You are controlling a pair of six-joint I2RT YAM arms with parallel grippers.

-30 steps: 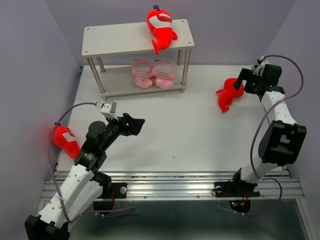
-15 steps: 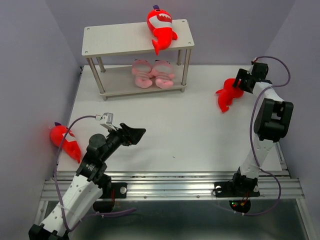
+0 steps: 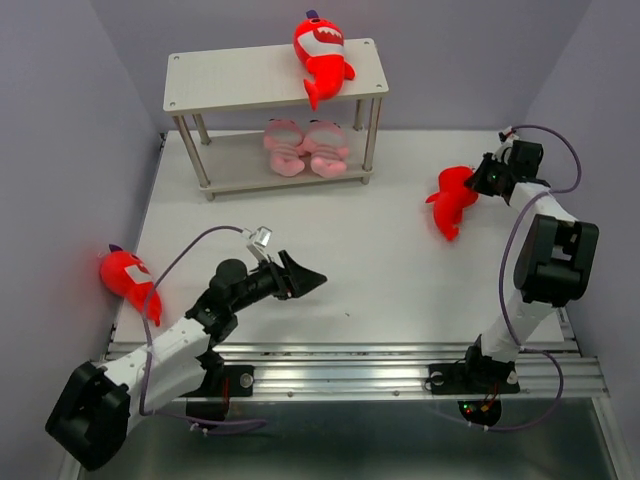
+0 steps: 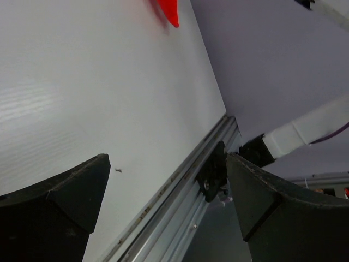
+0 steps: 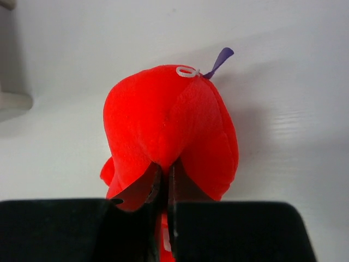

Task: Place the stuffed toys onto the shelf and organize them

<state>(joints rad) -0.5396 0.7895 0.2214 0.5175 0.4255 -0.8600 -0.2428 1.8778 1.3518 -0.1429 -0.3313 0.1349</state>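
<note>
Right claw (image 5: 163,183): my fingers are pinched together on a bright red plush shark with a purple fin (image 5: 169,125), at the far right of the white table (image 3: 400,260). Left claw (image 3: 303,283): over the near middle of the table, fingers apart, nothing between them. Pale two-tier shelf (image 3: 240,78): second red shark (image 3: 322,55) at the right end of the top board, two pink striped plush animals (image 3: 305,147) side by side on the lower board. Third red shark (image 3: 128,280) at the table's left edge.

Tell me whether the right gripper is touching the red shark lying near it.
Touching. The right wrist view shows the right gripper closed on the red shark, with the plush pinched into a fold between the jaws.
</note>
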